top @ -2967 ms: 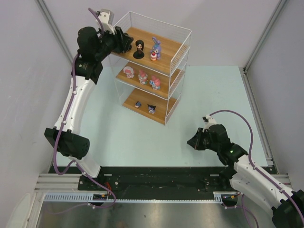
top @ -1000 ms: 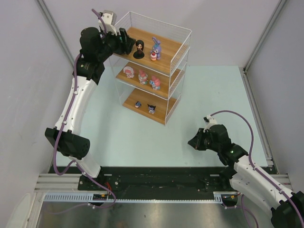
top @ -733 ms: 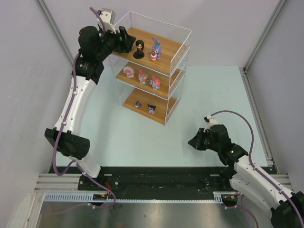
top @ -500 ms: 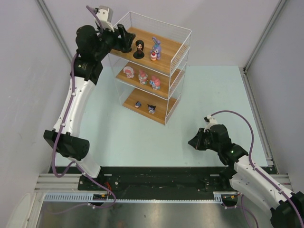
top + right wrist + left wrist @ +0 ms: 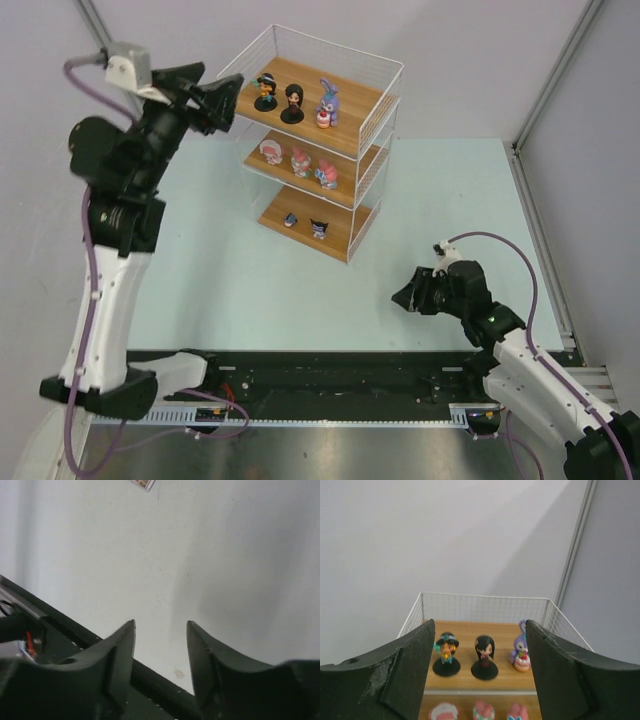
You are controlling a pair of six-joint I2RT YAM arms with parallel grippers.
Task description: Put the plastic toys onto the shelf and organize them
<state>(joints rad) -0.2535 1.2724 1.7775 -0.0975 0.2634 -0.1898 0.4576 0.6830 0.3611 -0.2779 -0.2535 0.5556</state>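
Left gripper (image 5: 228, 98) now clear of shelf (image 5: 355, 105)

No readable text, label, brand, number or sign in any view. Plastic toys (image 5: 485, 656) on shelf (image 5: 470, 630): too small to resolve any print.

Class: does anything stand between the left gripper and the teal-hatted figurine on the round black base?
Nothing visible does. The open left gripper faces the teal-hatted figurine across clear air. The white wire shelf has walls only at its sides and back.
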